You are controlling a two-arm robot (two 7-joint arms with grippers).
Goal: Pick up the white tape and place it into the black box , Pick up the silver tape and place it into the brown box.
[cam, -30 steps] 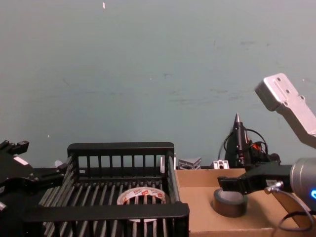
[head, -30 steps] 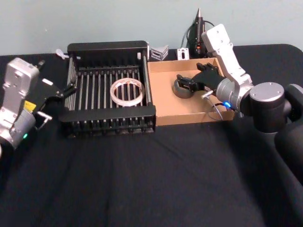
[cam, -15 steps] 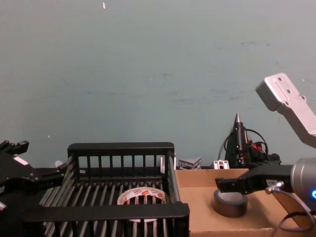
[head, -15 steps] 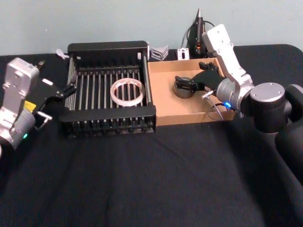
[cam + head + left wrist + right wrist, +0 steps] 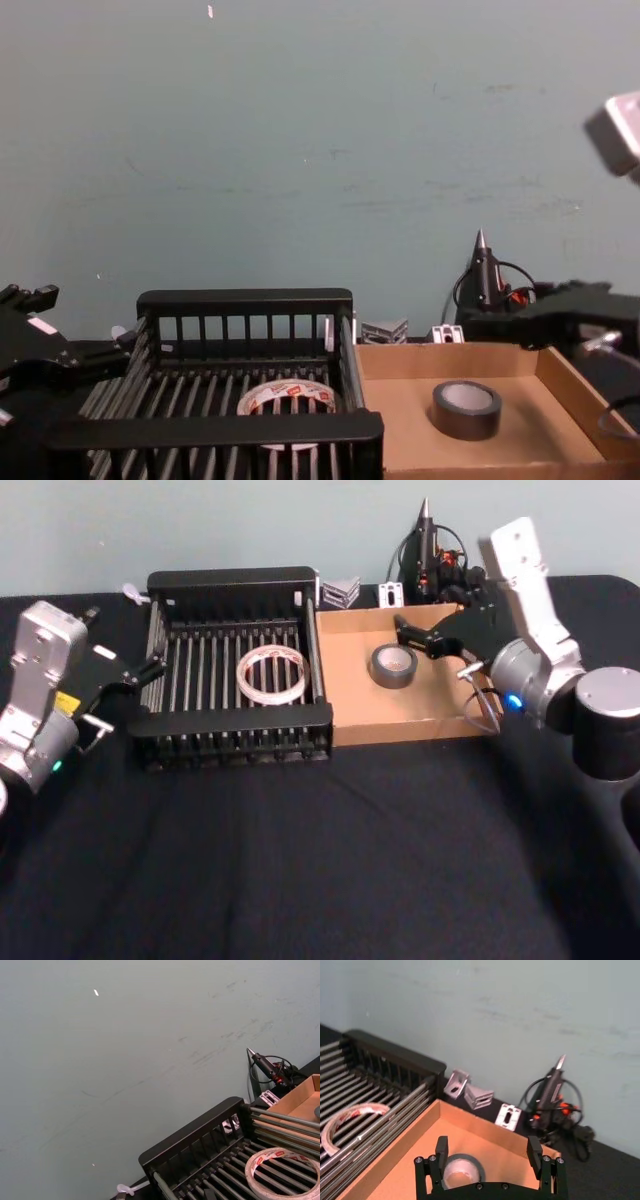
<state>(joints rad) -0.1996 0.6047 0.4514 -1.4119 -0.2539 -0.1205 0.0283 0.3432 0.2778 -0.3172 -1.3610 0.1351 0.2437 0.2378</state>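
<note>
Resting silver tape (image 5: pixel 392 665) in brown box (image 5: pixel 350 700)

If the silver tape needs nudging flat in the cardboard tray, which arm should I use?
Right. The right gripper hangs open just above the silver tape in the brown box; the left gripper sits left of the black box.
</note>
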